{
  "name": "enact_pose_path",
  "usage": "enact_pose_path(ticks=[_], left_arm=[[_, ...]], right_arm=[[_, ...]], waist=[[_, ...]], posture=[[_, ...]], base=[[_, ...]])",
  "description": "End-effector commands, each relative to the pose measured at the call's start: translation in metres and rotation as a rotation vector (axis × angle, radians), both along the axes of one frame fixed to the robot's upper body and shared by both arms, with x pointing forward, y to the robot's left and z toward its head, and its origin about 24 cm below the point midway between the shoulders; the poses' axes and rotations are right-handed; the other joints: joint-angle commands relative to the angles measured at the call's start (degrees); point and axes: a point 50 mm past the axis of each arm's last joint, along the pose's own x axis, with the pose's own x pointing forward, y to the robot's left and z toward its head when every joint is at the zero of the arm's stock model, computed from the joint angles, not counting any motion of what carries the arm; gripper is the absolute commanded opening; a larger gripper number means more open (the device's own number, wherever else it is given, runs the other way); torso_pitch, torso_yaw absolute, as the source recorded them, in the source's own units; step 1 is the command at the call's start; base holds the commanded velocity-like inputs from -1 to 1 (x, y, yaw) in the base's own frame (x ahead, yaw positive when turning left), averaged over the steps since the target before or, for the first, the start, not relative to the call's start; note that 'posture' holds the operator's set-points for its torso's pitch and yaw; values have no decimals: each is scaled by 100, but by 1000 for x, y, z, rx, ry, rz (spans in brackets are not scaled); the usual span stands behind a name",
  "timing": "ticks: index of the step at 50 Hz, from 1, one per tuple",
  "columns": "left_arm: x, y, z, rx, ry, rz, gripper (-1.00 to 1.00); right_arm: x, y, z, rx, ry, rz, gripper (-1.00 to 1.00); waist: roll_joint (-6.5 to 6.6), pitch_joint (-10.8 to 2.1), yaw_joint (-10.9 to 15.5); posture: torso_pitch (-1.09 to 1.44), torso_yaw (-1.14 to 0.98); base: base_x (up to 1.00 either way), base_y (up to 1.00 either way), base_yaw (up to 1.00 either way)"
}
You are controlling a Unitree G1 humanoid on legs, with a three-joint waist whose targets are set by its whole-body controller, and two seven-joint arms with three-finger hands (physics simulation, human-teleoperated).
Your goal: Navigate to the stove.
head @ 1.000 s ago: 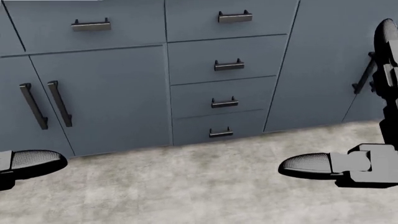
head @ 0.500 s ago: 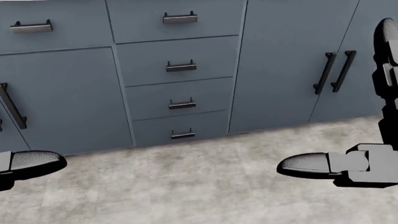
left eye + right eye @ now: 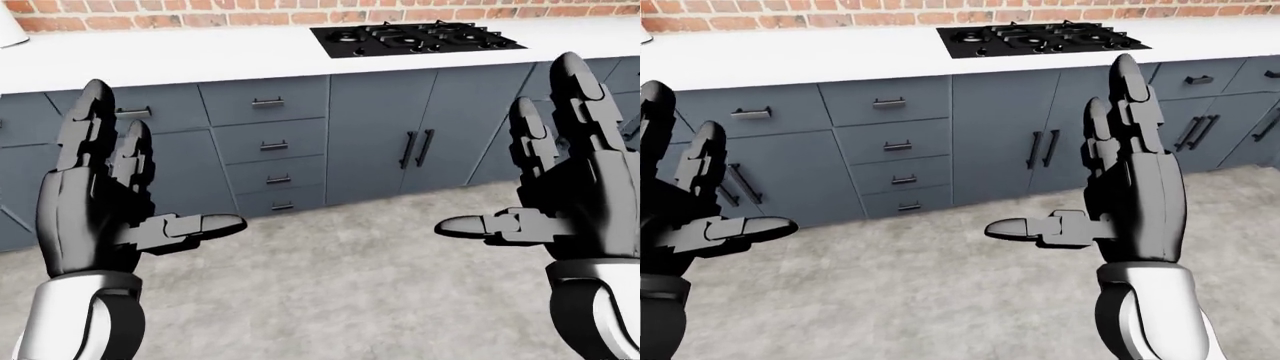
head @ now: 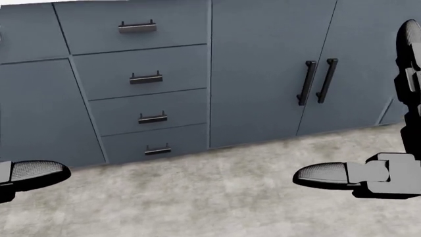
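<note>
The black gas stove [image 3: 416,37] is set in the white counter [image 3: 200,52] at the top right of the left-eye view; it also shows in the right-eye view [image 3: 1040,37]. My left hand [image 3: 135,202] is raised at the left, fingers spread, open and empty. My right hand [image 3: 545,184] is raised at the right, open and empty. In the head view only the thumb tip of the left hand shows, but the thumb and fingers of the right one [image 4: 329,174].
Blue-grey cabinets run under the counter: a drawer stack [image 3: 268,146] left of a double door [image 3: 415,146] beneath the stove. A red brick wall [image 3: 250,13] stands behind the counter. Grey concrete floor [image 3: 340,285] lies between me and the cabinets.
The whole head view has shifted: the cabinets slide leftward in the picture, so the camera has moved right. The drawer stack went from centre to left and the double door came in. Hands hold their pose.
</note>
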Motion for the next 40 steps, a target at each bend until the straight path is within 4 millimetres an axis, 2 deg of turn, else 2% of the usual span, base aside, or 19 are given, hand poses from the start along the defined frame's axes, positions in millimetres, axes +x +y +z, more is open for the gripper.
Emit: enact_pose_path(ticks=[1, 2, 3, 8, 15, 18, 19, 20, 22, 24, 26, 29, 30, 31, 32, 33, 34, 36, 40], left_arm=[[-1, -2, 2, 1, -22, -13, 100], [-1, -2, 2, 3, -21, -13, 100], [-1, -2, 2, 3, -22, -14, 100], [0, -3, 3, 3, -22, -16, 100], [0, -2, 3, 2, -22, -16, 100], [0, -3, 3, 3, -22, -15, 100], [-1, -2, 3, 2, -22, -15, 100], [-1, -3, 2, 3, -22, -16, 100], [-1, -3, 2, 2, -21, -16, 100], [0, -3, 2, 2, -21, -16, 100], [0, -3, 2, 3, -20, -17, 100], [-1, -2, 2, 3, -21, -16, 100], [-1, -3, 2, 3, -21, -17, 100], [-1, -3, 2, 4, -21, -17, 100], [-1, -2, 3, 3, -22, -16, 100], [-1, -3, 2, 2, -21, -17, 100], [-1, -3, 2, 3, -21, -18, 100], [-1, -3, 2, 4, -22, -17, 100], [-1, -3, 2, 5, -22, -18, 100]], right_arm=[[-1, -2, 4, -6, -32, -13, 100], [-1, -2, 4, -6, -31, -14, 100], [-1, -2, 5, -7, -32, -14, 100], [-1, -2, 6, -3, -31, -14, 100], [-2, -2, 5, -9, -34, -12, 100], [-1, -1, 5, -7, -33, -12, 100], [-1, -1, 5, -8, -33, -12, 100], [-1, -1, 5, -8, -33, -12, 100], [-1, -1, 5, -9, -32, -11, 100], [-1, -1, 5, -8, -32, -12, 100], [-1, 0, 5, -10, -33, -10, 100], [-1, -1, 5, -9, -34, -11, 100], [-1, -1, 5, -6, -32, -12, 100], [-1, -1, 5, 2, -28, -14, 100], [-1, -2, 5, 5, -28, -14, 100], [-1, -2, 5, 6, -28, -15, 100], [-2, -2, 5, 6, -29, -15, 100], [-2, -2, 5, 6, -30, -16, 100], [-2, -3, 6, 7, -30, -16, 100]], waist=[[-329, -130, -60], [-40, 67, -61], [-77, 42, -66], [156, 30, -182], [370, -22, -275], [631, -115, -280], [458, 29, -199], [579, 123, -245], [600, -19, -181], [589, -26, -155], [498, -17, -97], [274, -35, -54], [130, -95, -58], [-120, -192, -119], [-3, -31, -168], [-146, -8, -97], [-167, -41, -181], [60, -62, -262], [435, 92, -341]], posture=[[0, 0], [0, 0], [0, 0], [0, 0], [0, 0], [0, 0], [0, 0], [0, 0], [0, 0], [0, 0], [0, 0], [0, 0], [0, 0], [0, 0], [0, 0], [0, 0], [0, 0], [0, 0], [0, 0]], base=[[38, -35, 0], [36, -35, 0], [37, -35, 0], [36, -33, 0], [37, -25, 0], [38, -20, 0], [38, -20, 0], [38, -20, 0], [37, -20, 0], [37, -20, 0], [38, -20, 0], [38, -20, 0], [37, -20, 0], [38, -10, 0], [22, -2, 0], [16, -2, 0], [14, -25, 0], [12, -44, 0], [12, -45, 0]])
